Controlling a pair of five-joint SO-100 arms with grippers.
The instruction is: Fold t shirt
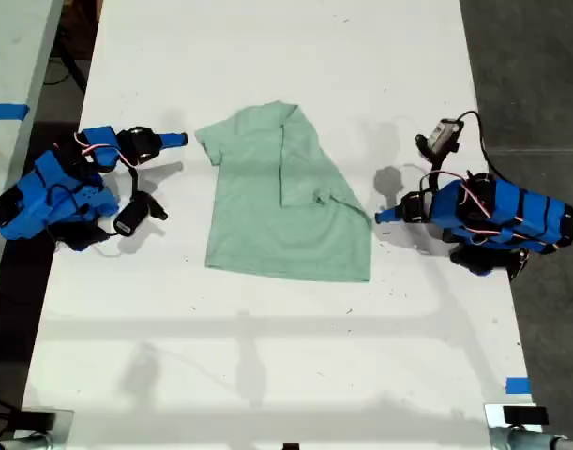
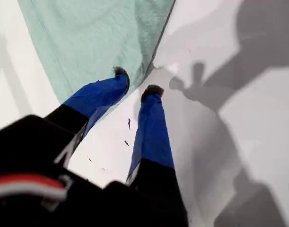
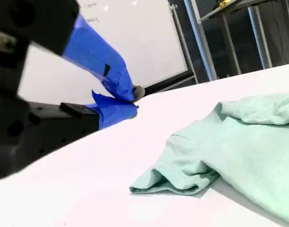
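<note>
The t shirt (image 1: 267, 211) lies flat near the middle of the white table (image 1: 267, 366) in the exterior view. It looks about a third folded. The side towards three o'clock has been turned in over the body, leaving a slanted edge running down to the hem corner at about four o'clock. The sleeve (image 1: 209, 141) at ten o'clock lies spread out, unfolded, and the hem has not been brought up to the neck. My first gripper (image 2: 137, 81) sits at three o'clock of the shirt, by that slanted edge. Its jaws stand slightly parted with nothing between them, one fingertip (image 2: 119, 72) over the cloth's border and the other over bare table. Whether the tip presses on the fabric I cannot quite tell from this angle. My second gripper (image 3: 134, 98) rests low at ten o'clock of the shirt, just short of the open sleeve, clenched on nothing. What is left, I judge, is to turn in that sleeve side, then fold hem to collar.
</note>
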